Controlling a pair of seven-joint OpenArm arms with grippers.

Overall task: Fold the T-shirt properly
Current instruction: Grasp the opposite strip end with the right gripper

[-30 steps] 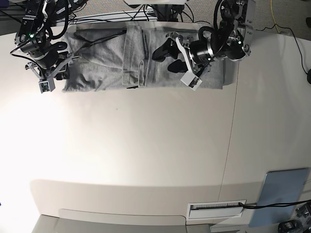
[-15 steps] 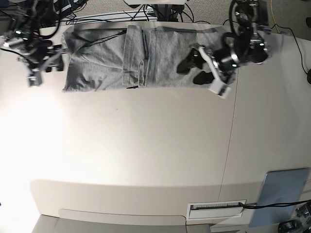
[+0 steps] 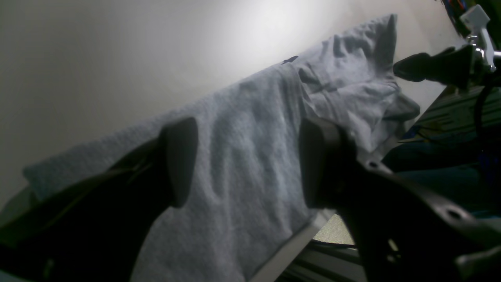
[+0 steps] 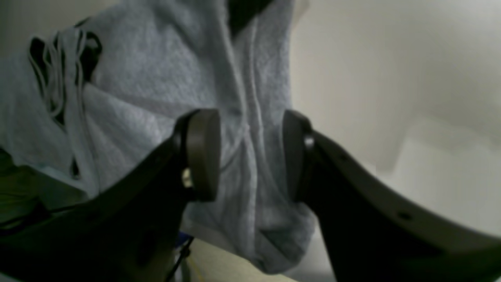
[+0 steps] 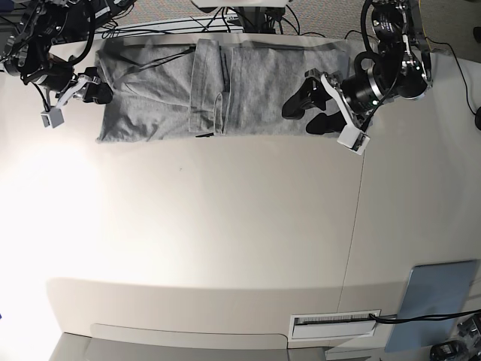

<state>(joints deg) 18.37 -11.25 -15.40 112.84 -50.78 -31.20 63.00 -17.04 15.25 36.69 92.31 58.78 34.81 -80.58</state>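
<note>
The heather-grey T-shirt lies folded into a long band along the far edge of the white table. A folded-in flap runs across its middle. My left gripper is open above the shirt's right end; in the left wrist view grey cloth shows between its fingers. My right gripper is open at the shirt's left end; in the right wrist view its fingers straddle a fold of the shirt. The black lettering is mostly hidden.
A grey-blue flat pad lies at the near right corner. Cables run behind the table's far edge. A seam splits the tabletop on the right. A white label plate sits at the near edge.
My left gripper swung right from mid-shirt to the right end. My right gripper pulled off to the left, then came back in to the shirt's left end. The shirt has not shifted.
</note>
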